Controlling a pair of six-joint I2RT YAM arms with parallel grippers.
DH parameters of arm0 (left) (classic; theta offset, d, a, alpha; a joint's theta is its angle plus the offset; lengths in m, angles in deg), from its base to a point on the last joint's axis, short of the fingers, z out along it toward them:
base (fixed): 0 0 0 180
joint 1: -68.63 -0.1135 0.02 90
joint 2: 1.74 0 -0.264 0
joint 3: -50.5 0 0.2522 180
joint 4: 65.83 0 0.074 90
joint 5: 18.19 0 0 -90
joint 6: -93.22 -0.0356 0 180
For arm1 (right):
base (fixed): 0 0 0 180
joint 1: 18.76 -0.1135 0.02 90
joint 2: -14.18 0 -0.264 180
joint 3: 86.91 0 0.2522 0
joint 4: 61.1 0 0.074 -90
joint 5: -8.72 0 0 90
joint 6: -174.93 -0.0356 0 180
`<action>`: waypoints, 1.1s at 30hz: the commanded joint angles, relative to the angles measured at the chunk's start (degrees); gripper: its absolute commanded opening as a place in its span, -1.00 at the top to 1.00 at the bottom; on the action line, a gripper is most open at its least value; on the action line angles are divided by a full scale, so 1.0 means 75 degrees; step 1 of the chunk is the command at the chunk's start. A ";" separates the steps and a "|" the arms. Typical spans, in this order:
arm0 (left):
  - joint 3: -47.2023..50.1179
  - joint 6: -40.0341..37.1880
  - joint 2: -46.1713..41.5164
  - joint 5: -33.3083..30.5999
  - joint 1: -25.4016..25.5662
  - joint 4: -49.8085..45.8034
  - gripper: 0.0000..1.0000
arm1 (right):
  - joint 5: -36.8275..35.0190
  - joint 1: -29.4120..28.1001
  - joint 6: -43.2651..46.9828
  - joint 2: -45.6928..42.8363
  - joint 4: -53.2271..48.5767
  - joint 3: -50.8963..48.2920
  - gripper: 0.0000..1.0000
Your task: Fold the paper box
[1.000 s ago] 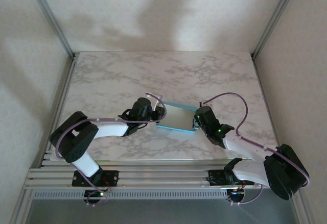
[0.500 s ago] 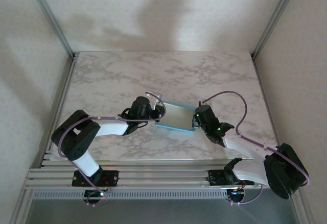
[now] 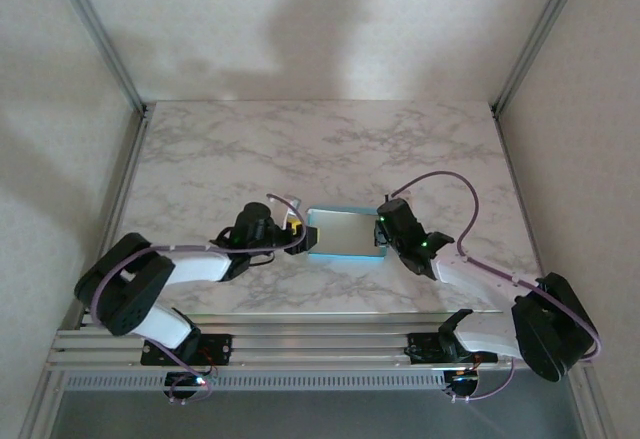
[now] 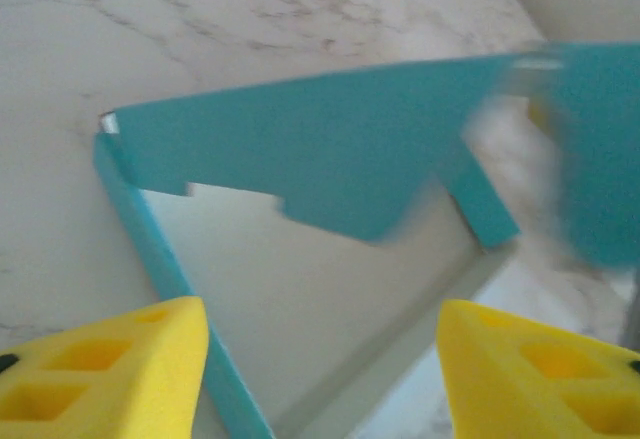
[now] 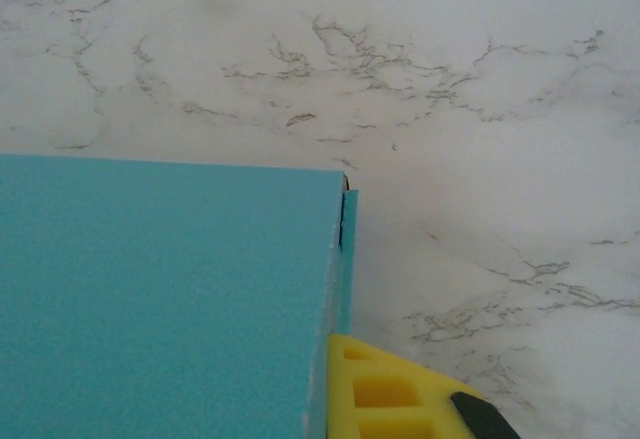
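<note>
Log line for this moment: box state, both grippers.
paper box: shallow tray, turquoise flap leaning inward | left gripper: open, at left end | right gripper: at right wall, one of its fingers beside it, closure unclear

White marble-look bench [image 3: 250,139], plain off-white walls [image 3: 300,19] on three sides, aluminium posts [image 3: 95,29] at back corners.

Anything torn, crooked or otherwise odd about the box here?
Nothing looks damaged. The paper box is only half folded: one turquoise flap hangs over its pale grey inside.
</note>
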 commanded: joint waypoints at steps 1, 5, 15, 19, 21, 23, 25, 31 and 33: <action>0.0361 0.0652 -0.0767 0.0812 -0.0035 0.0223 -0.38 | -0.0192 -0.0038 0.0117 0.0258 -0.0278 0.0299 0.85; 0.0361 0.1358 -0.1601 0.0768 -0.0035 -0.0411 -0.54 | -0.0218 -0.0041 0.0177 0.0448 -0.0204 0.0410 0.86; -0.0899 0.2134 -0.2773 0.1185 -0.0830 -0.2405 -0.75 | -0.0096 -0.0052 0.0379 0.0574 0.0057 0.0431 0.86; -0.1737 0.2041 -0.2208 0.1367 -0.1450 -0.3246 -0.87 | -0.0054 -0.0086 0.0396 0.0624 0.0081 0.0471 0.86; -0.2221 0.1762 -0.1829 0.1301 -0.1499 -0.3838 -0.89 | -0.0054 -0.0112 0.0396 0.0644 0.0073 0.0496 0.86; -0.2540 0.1675 -0.1469 0.1329 -0.1494 -0.4081 -0.89 | -0.0076 -0.0135 0.0404 0.0660 0.0071 0.0505 0.86; -0.2748 0.1732 -0.1108 0.1425 -0.1497 -0.4127 -0.87 | -0.0101 -0.0141 0.0404 0.0669 0.0050 0.0532 0.86; -0.3150 0.2071 -0.0125 0.1700 -0.1490 -0.4295 -0.77 | -0.0123 -0.0168 0.0438 0.0668 0.0000 0.0602 0.86; -0.3222 0.2224 0.0081 0.1825 -0.1489 -0.4193 -0.73 | -0.0142 -0.0184 0.0455 0.0688 -0.0022 0.0637 0.86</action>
